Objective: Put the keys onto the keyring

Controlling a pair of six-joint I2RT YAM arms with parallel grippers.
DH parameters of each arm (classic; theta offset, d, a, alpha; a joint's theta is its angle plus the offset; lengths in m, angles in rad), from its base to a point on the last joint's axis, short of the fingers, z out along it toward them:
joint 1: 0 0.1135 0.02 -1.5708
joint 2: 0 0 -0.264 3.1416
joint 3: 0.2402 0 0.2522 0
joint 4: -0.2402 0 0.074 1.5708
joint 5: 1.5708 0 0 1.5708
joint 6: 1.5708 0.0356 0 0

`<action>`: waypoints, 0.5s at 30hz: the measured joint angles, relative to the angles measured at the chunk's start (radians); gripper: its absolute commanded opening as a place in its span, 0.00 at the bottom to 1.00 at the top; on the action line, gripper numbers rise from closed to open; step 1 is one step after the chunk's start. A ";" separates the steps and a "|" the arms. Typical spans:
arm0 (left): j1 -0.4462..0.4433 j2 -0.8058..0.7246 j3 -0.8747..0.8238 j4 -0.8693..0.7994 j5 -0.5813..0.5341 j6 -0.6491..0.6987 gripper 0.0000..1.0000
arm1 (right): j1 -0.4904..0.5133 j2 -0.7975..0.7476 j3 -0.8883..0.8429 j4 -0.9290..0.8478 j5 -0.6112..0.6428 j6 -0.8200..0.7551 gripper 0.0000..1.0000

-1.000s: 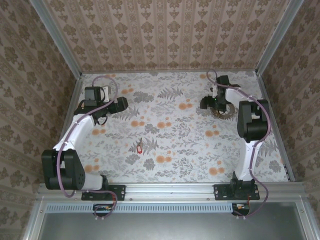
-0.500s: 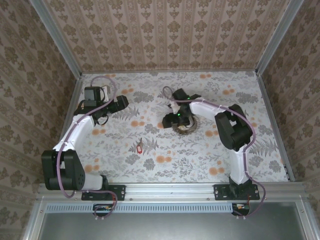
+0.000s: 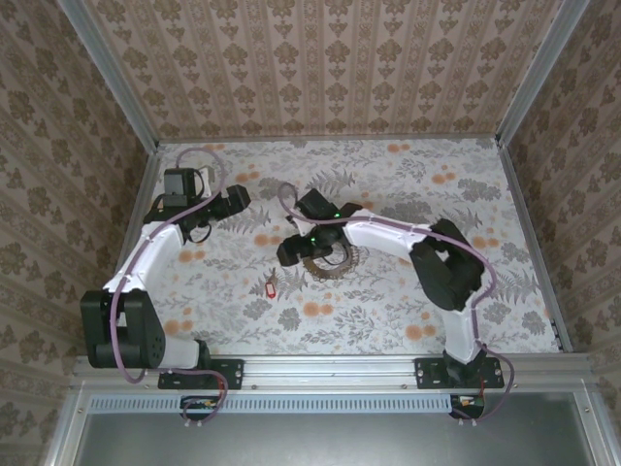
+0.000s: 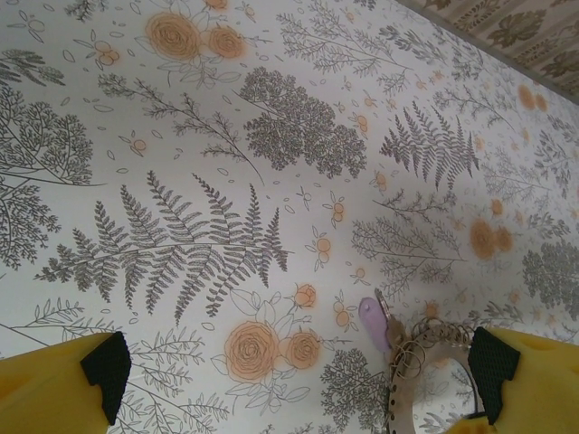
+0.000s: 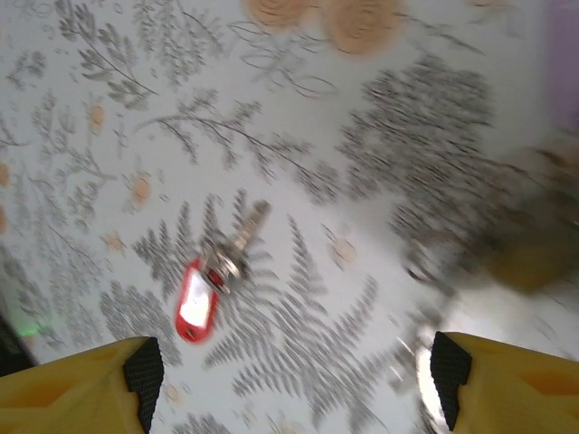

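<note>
1. You are looking at the keys lying flat on the flowered counter. They are a red tag with a small metal piece attached, and they are sitting apart from both arms.
2. Your right end effector is hanging just beyond the keys, on their far side and a touch to their right. It is near them but clear of them.
3. In the right wrist view its yellow fingertips are standing wide apart and pinching nothing. The keys are lying ahead of the gap, closer to the left-hand fingertip. That view is coming through blurred.
4. The keyring is hanging to the right of the keys and slightly farther from the arm bases, partly under the right wrist. It is touching the end effector.
5. Your left end effector is hovering well apart from the keys, beyond them and to their left. Its fingertips are spread wide, with nothing held between them.
6. In the left wrist view a toothed metal loop with a lilac tag is lying just beside the right-hand fingertip. You cannot tell how it sits relative to the keys.
</note>
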 measured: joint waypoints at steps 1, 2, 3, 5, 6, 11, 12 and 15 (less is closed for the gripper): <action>0.000 0.003 0.000 0.000 0.001 0.000 1.00 | -0.002 -0.040 -0.027 -0.008 0.030 -0.022 0.74; 0.000 0.006 0.000 -0.001 0.004 0.001 1.00 | -0.003 -0.091 -0.057 -0.018 0.067 -0.051 0.69; 0.000 0.008 0.000 -0.002 0.005 0.006 1.00 | -0.005 -0.146 -0.082 -0.037 0.108 -0.084 0.66; -0.002 0.009 0.000 -0.007 0.007 0.025 1.00 | -0.007 -0.219 -0.109 -0.069 0.167 -0.130 0.56; -0.004 0.009 0.000 -0.011 0.007 0.039 1.00 | -0.008 -0.250 -0.119 -0.089 0.188 -0.157 0.51; -0.043 0.013 0.004 -0.012 0.008 0.085 1.00 | -0.008 -0.278 -0.155 -0.160 0.217 -0.211 0.45; -0.054 0.016 0.004 -0.012 0.008 0.092 1.00 | -0.008 -0.278 -0.172 -0.169 0.218 -0.211 0.45; -0.085 0.027 0.005 -0.013 0.006 0.115 1.00 | -0.008 -0.278 -0.223 -0.174 0.221 -0.209 0.45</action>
